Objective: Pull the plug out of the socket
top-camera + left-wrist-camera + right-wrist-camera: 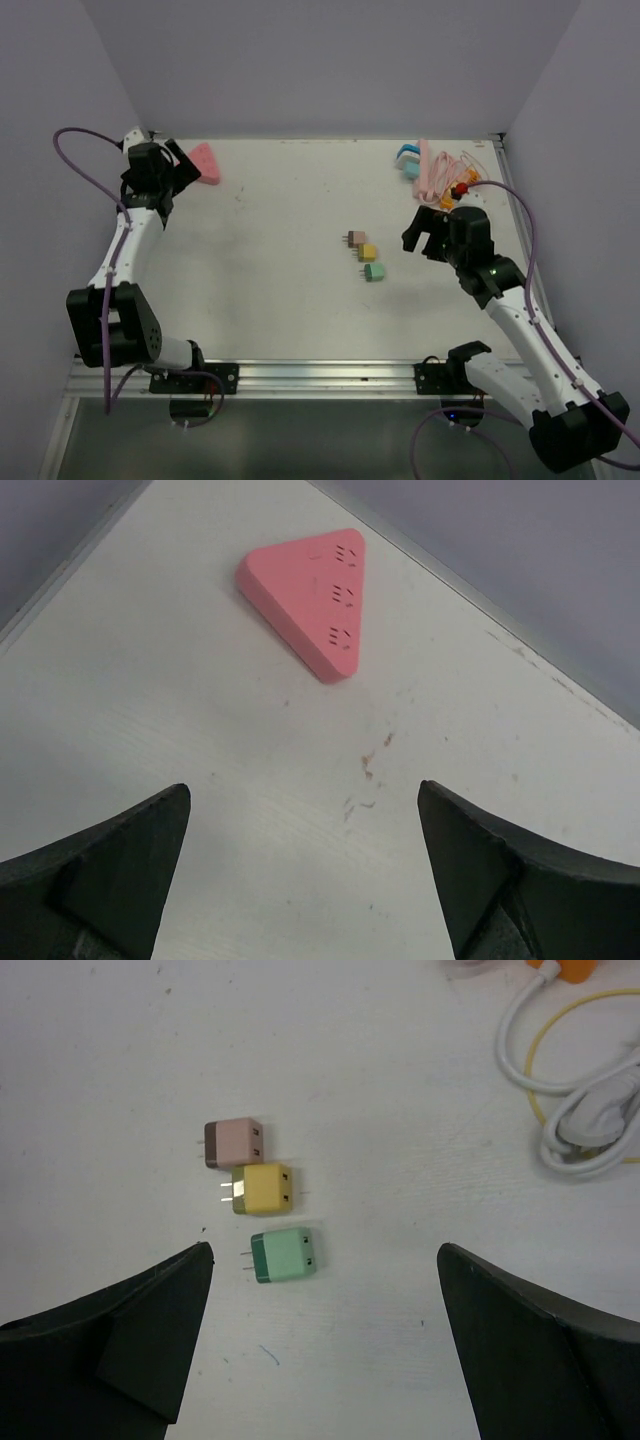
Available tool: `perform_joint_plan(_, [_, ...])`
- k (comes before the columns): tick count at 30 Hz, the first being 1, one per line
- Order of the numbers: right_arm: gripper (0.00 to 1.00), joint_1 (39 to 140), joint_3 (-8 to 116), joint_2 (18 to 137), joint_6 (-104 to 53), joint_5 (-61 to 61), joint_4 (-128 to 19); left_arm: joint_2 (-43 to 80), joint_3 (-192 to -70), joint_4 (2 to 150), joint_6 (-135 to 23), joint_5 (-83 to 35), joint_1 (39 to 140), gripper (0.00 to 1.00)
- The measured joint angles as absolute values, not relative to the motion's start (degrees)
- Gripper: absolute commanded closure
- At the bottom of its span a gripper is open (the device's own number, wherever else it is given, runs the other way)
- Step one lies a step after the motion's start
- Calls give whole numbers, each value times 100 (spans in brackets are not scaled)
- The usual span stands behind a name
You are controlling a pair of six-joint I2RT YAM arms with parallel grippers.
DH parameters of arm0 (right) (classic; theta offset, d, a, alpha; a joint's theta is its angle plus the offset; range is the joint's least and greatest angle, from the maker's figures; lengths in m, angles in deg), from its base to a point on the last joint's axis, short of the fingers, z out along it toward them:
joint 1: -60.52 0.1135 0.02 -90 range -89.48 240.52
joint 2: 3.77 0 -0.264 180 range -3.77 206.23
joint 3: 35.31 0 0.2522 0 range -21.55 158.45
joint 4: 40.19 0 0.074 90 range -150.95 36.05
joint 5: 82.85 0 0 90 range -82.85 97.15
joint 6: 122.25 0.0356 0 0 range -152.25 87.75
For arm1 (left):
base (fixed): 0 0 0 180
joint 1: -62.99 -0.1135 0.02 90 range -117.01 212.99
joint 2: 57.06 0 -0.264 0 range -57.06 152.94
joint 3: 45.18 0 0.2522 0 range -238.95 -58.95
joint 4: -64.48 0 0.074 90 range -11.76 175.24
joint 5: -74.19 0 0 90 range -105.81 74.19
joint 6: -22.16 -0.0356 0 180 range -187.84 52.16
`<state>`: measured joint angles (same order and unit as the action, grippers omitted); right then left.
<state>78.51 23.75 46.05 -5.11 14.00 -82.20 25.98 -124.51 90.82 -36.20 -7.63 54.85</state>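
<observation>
Pink triangular plastic socket block [310, 600] sits upper centre above the spread, empty left fingers [100, 880]; right fingers [130, 1350] gape too, below three coloured cube plugs [265, 1188] mid-frame on the white bench [400, 1110].

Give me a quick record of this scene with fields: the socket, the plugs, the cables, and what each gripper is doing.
socket: pink triangular socket, far-left corner of the table, three outlets showing, all empty
plugs: pink plug, yellow plug, green plug, loose in a row mid-table, prongs bare
cables: cable bundle, far-right corner
left gripper: open, above the table short of the socket, holding nothing
right gripper: open, above the table right of the plugs, holding nothing
task state: no plug sits in the socket
</observation>
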Motion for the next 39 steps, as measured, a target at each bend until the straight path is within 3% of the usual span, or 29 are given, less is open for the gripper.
perform_joint_plan(6, [3,7849,2974,5519,-441,1957,-8113,1396,-11677,9366,-4109,-1248,6198,1])
perform_joint_plan(14, [30,7768,3862,7241,-704,2178,-7282,198,-10160,9436,-4597,-1919,6228,2])
perform_joint_plan(25, [32,6798,5529,9967,-1243,1704,-6533,450,-9946,9650,-4662,-1812,6228,2])
perform_joint_plan(34, [42,6350,6762,11444,-1650,1162,-6513,415,-9946,9659,-4662,-1705,6228,2])
perform_joint_plan(39, [42,6247,7138,11860,-1716,880,-6546,415,-9948,9659,-4665,-1700,6228,2])
